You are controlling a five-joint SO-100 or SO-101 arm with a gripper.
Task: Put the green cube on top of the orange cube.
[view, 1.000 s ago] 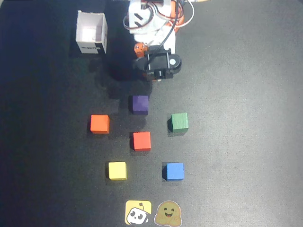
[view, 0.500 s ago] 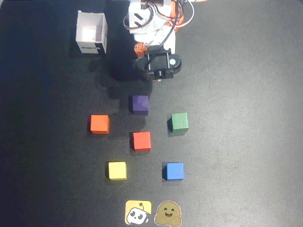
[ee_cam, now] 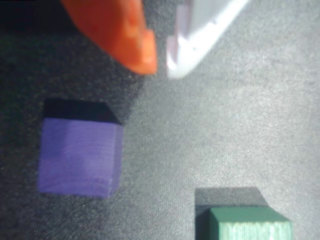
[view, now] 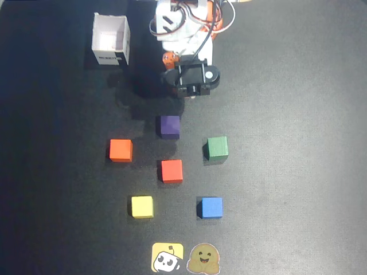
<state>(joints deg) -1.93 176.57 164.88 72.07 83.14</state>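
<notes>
Overhead view: white box (view: pixel 111 40) near the table's far edge looks empty; tool (ee_cam: pixel 161 67) nearly pressed together, holding nothing, above the purple cube (view: pixel 170 126).

In the overhead view, six cubes are spread on the table (view: pixel 309 172) below the arm (view: pixel 183 34). The purple cube (view: pixel 170 126) is placed nearest the arm, just below the tool (view: pixel 187 95). The orange cube (view: pixel 121 150) is set to its lower left and the green cube (view: pixel 217 147) to its lower right, well apart from each other. The red cube (view: pixel 171 171) is found between and slightly below them. The yellow cube (view: pixel 142 207) is placed lower left of the red cube, the blue cube (view: pixel 211 207) lower right. Two stickers (view: pixel 184 258) are laid side by side at the bottom edge. A box (view: pixel 110 39) is stood at the upper left, beside the arm. In the wrist view, the purple cube (ee_cam: pixel 80 155) is seen left and the green cube (ee_cam: pixel 247 225) lower right, under the tool (ee_cam: pixel 161 65).
</notes>
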